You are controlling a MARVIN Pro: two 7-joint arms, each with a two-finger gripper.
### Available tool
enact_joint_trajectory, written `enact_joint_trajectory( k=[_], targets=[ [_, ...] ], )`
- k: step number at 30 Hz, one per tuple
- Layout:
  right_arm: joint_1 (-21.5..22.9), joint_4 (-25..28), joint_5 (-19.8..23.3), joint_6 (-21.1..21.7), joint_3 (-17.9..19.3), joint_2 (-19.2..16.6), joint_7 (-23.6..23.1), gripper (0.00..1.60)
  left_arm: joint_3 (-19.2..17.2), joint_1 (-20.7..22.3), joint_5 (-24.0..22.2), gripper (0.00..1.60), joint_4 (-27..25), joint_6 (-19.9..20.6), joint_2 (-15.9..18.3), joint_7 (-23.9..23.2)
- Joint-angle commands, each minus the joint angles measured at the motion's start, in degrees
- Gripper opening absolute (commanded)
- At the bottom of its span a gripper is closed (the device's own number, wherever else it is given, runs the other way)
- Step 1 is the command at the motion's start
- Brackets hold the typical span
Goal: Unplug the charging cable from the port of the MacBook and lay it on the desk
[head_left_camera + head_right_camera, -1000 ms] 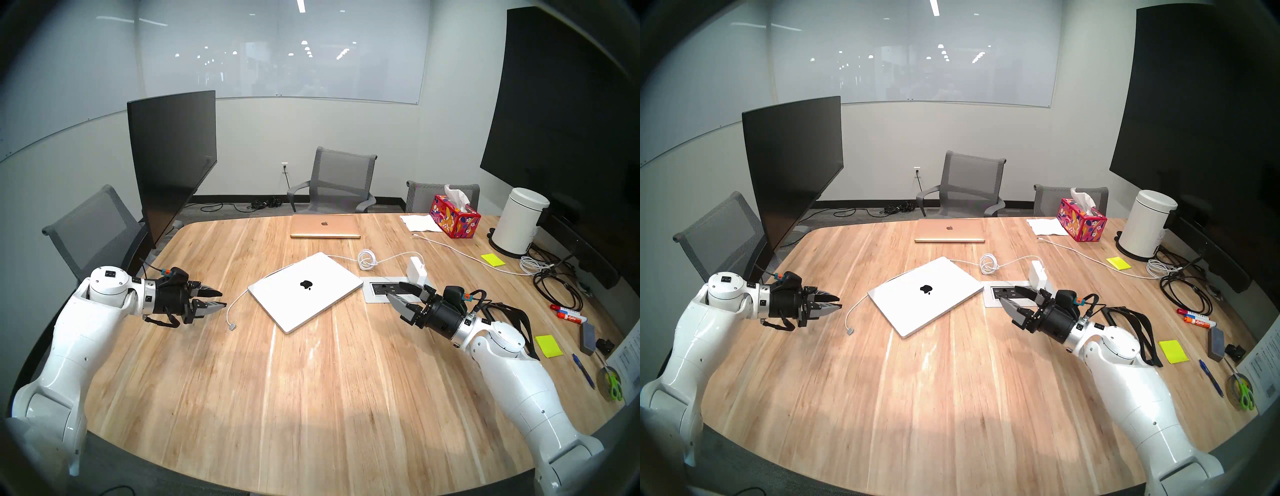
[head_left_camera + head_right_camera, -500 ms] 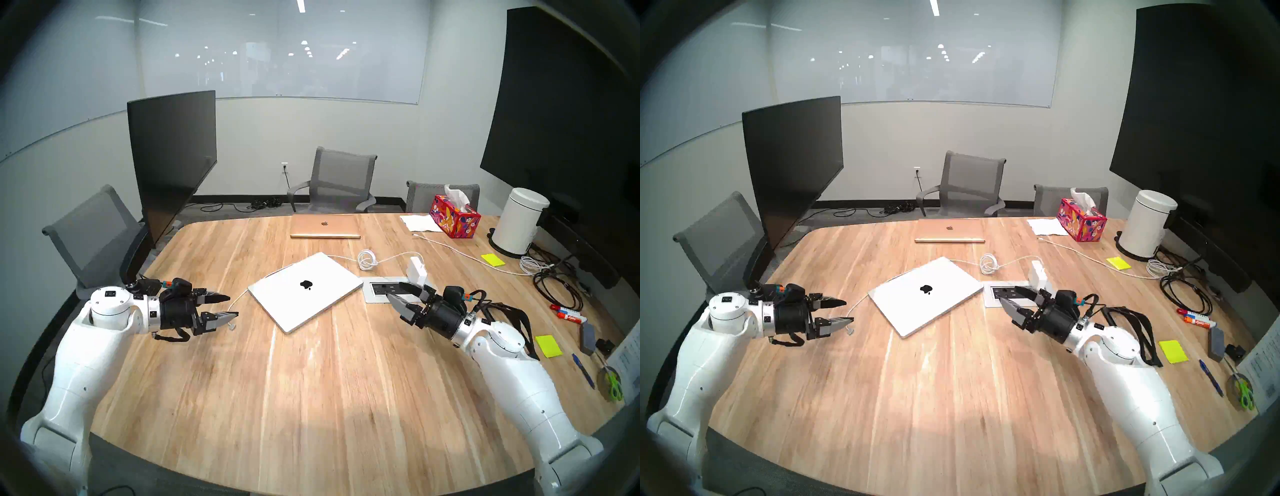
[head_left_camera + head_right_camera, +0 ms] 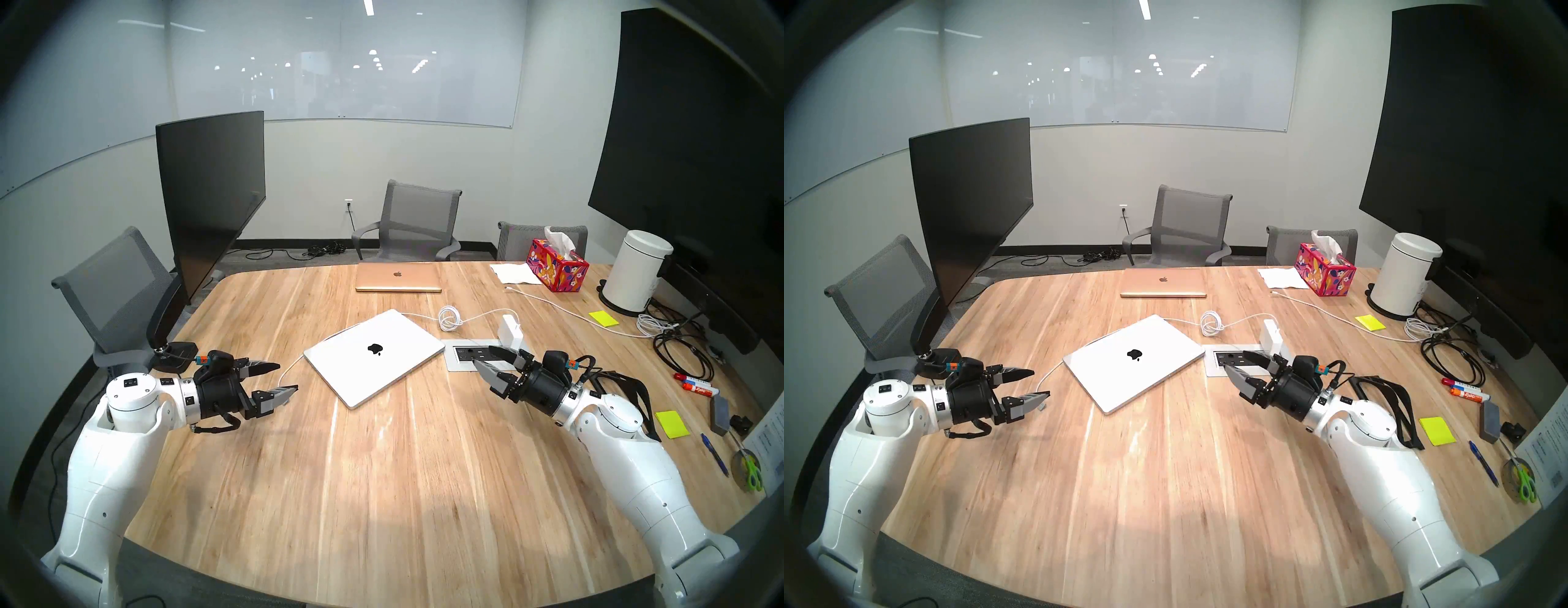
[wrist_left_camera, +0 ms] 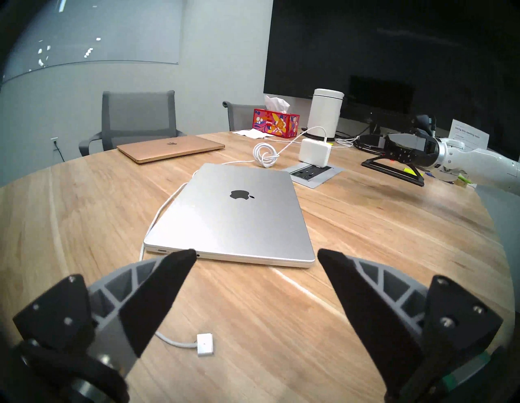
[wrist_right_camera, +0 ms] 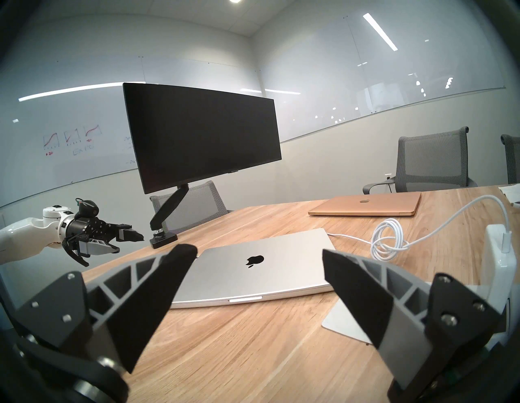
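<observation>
White left arm: it is seen stretched low over the near-left part of the desk, forearm angled up from the table edge, wrist nearly level and tipped slightly down toward the laptop.
Left gripper (image 3: 283, 378): its two dark fingers are spread wide apart and nothing is held between them.
Charging cable (image 4: 168, 202): the thin white cord's flat silvery connector tip (image 4: 205, 344) is seen lying free on the wood, just below the left gripper and apart from the laptop's edge.
Desk (image 3: 382, 488): the large light wood-grain tabletop with rounded corners carries everything named.
MacBook (image 3: 373, 356): the slim silver laptop with a black apple logo is shut and lies flat at mid-table, between the two grippers.
Port (image 4: 161, 250): a small slit is seen in the laptop's near edge, with nothing plugged in.
Right gripper (image 3: 485, 356): its fingers are held apart and empty, pointed level toward the laptop, above the white outlet panel (image 3: 456, 361).
Cable's far end: the coiled bundle (image 3: 449, 318) and white square power brick (image 3: 511, 331) are found beyond the laptop.
</observation>
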State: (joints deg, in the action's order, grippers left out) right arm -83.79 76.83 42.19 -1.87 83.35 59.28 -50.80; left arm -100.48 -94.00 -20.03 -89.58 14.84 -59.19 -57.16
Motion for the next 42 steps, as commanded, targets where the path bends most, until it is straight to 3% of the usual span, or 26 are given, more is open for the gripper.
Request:
enact_joint_trajectory(
  k=[1, 15, 23, 42],
  targets=[
    [0.59, 0.74, 0.16, -0.09, 0.31, -0.11, -0.09, 1.60, -2.85, -6.59, -0.10, 1.60, -6.62, 0.27, -4.05, 3.08],
    [0.57, 0.79, 0.14, -0.06, 0.36, -0.09, -0.10, 1.60, -8.81, -17.14, 3.22, 1.60, -17.97, 0.37, -13.57, 15.44],
    [0.49, 0.95, 0.14, 0.04, 0.43, -0.10, -0.05, 1.60, -8.78, -22.26, 6.99, 1.60, -24.65, -0.52, -18.13, 23.36],
    [0.43, 1.06, 0.10, 0.15, 0.51, -0.07, 0.00, 1.60, -7.94, -22.96, 8.54, 1.60, -25.69, -0.64, -19.34, 25.73]
  ],
)
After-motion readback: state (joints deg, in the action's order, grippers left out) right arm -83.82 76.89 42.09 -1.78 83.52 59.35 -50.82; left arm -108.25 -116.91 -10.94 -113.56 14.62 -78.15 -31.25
